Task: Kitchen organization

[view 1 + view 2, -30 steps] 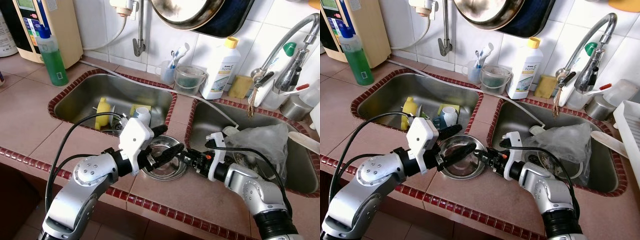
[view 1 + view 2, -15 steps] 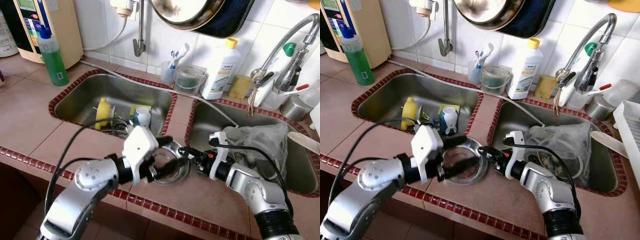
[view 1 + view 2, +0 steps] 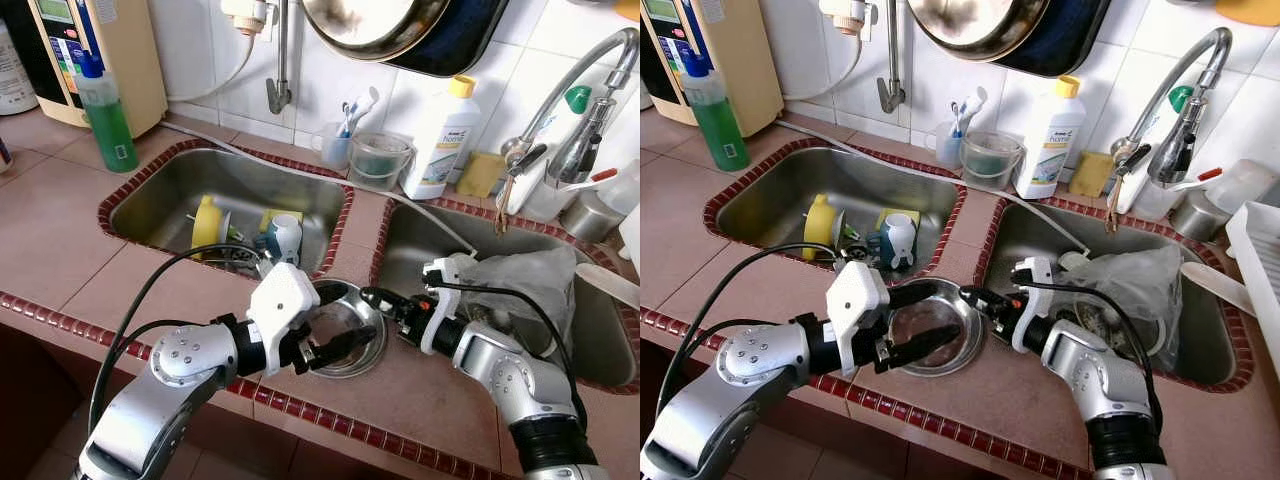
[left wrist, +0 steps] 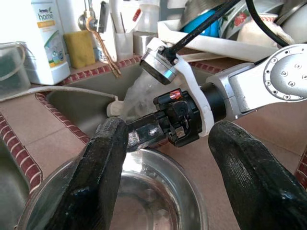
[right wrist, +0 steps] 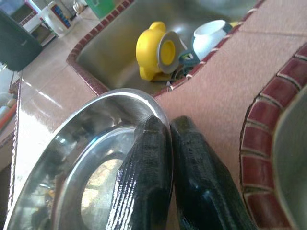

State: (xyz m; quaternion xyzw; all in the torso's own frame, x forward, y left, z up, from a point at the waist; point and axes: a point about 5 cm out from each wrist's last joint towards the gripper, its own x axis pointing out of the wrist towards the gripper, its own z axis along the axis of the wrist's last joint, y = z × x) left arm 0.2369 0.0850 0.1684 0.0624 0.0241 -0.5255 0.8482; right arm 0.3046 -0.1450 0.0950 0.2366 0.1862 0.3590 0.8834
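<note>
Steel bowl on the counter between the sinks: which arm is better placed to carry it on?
Probably the right. The right gripper is shut on the steel bowl's rim, as its wrist view shows. The left gripper hangs over the bowl with its jaws open, holding nothing.

A pinkish tiled counter edged in dark red trim holds two steel sinks, the left sink and the right sink, set against a white tiled wall with a curved chrome faucet, in even daylight.
</note>
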